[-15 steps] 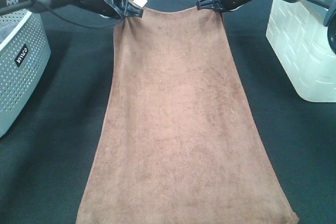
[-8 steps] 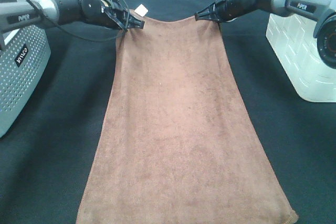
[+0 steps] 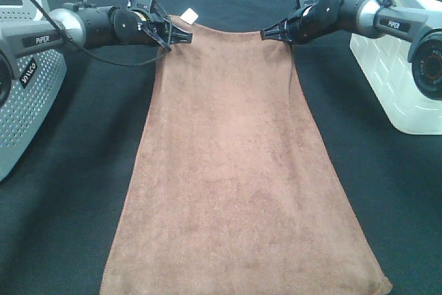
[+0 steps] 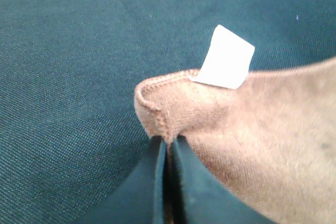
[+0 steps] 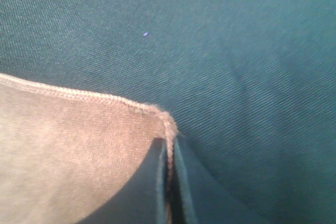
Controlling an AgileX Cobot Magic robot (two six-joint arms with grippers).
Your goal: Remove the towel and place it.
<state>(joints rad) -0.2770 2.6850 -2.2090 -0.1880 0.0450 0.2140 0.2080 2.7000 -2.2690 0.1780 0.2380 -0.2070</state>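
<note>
The brown towel (image 3: 235, 164) lies lengthwise down the middle of the black table cloth, its far short edge lifted. My left gripper (image 3: 181, 36) is shut on the towel's far left corner, beside the small white tag (image 3: 186, 15). The left wrist view shows the fingers (image 4: 157, 182) pinching the corner (image 4: 157, 103) under the tag (image 4: 226, 59). My right gripper (image 3: 268, 32) is shut on the far right corner. The right wrist view shows its fingers (image 5: 163, 182) closed on the hemmed corner (image 5: 165, 121). The towel's near edge reaches the bottom of the exterior view.
A grey perforated basket (image 3: 27, 88) stands at the left edge of the table. A white plastic bin (image 3: 400, 67) stands at the right. The black table cloth (image 3: 76, 170) shows on both sides of the towel.
Both grippers have moved down and toward the near side with the towel's far corners. The far edge sits lower and less taut than a second ago.
</note>
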